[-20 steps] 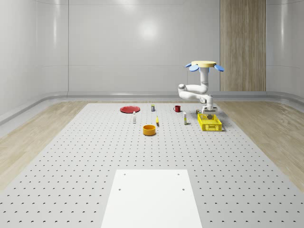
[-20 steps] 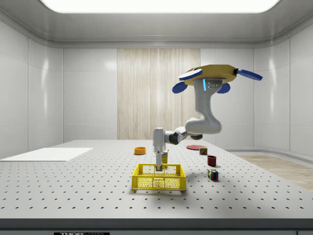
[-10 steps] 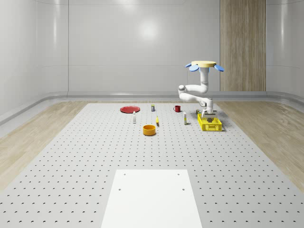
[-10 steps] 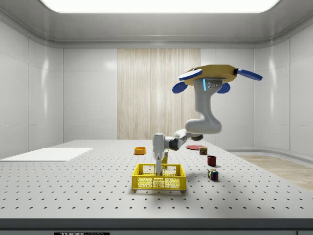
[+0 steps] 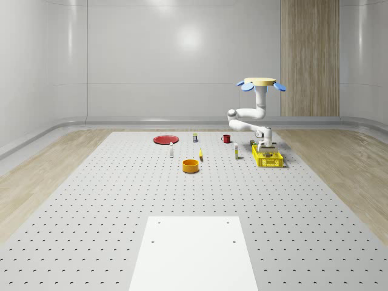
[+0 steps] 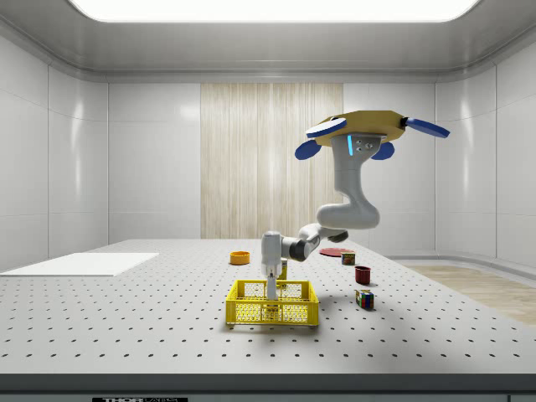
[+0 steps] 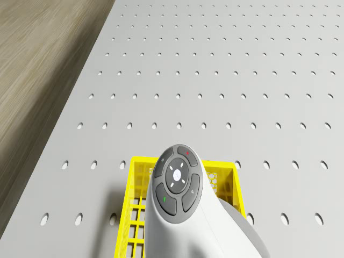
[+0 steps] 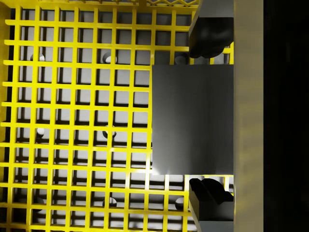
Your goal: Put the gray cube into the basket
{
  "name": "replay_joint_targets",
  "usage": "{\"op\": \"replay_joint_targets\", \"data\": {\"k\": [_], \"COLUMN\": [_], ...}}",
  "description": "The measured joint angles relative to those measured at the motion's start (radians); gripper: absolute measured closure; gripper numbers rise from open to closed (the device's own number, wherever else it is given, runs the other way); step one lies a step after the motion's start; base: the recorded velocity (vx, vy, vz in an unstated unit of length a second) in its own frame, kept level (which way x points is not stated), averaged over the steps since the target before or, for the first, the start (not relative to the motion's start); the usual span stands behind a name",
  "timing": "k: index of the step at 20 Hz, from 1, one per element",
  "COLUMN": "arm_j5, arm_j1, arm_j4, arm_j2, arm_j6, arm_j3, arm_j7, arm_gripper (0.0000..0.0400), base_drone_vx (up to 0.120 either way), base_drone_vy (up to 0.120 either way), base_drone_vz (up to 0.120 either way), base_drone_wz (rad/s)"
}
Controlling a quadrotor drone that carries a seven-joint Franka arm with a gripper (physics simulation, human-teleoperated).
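Pale grey perforated worktop [image 5: 121, 200], holes in a regular grid, with a plain white panel [image 5: 194, 251] on it at the whole-scene view's near edge. Wood-plank floor strips along both sides; glossy white walls with one wood-panelled section behind the robot; a bright ceiling light in the side view.

On the worktop: a red plate [image 5: 165, 139], a red mug [image 5: 226, 138], an orange bowl [image 5: 191, 165], a few small bottles, a multicoloured cube [image 6: 363, 298], and the yellow basket [image 5: 268, 159] of open lattice.

Drone [image 6: 364, 126] hovering well above the worktop, beside the basket rather than over it, toward the side view's right. Arm [image 6: 335, 222] bending down and across, gripper [image 6: 270, 289] lowered inside the basket walls.

In the wrist view, gray cube [image 8: 192, 119] directly between the two dark fingers [image 8: 210, 34], inside the basket, above its lattice floor. Jaws open around the cube, neither finger touching it.
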Motion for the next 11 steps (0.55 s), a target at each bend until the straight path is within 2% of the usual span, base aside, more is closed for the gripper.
{"op": "replay_joint_targets", "data": {"k": [11], "arm_j5": [0.1], "arm_j1": [0.026], "arm_j4": [-0.047], "arm_j2": [-0.003], "arm_j6": [-0.054], "arm_j3": [0.109], "arm_j7": [0.0], "arm_gripper": [0.0002], "base_drone_vx": [0.0], "base_drone_vy": [0.0], "base_drone_vz": [0.0], "base_drone_wz": [0.0]}}
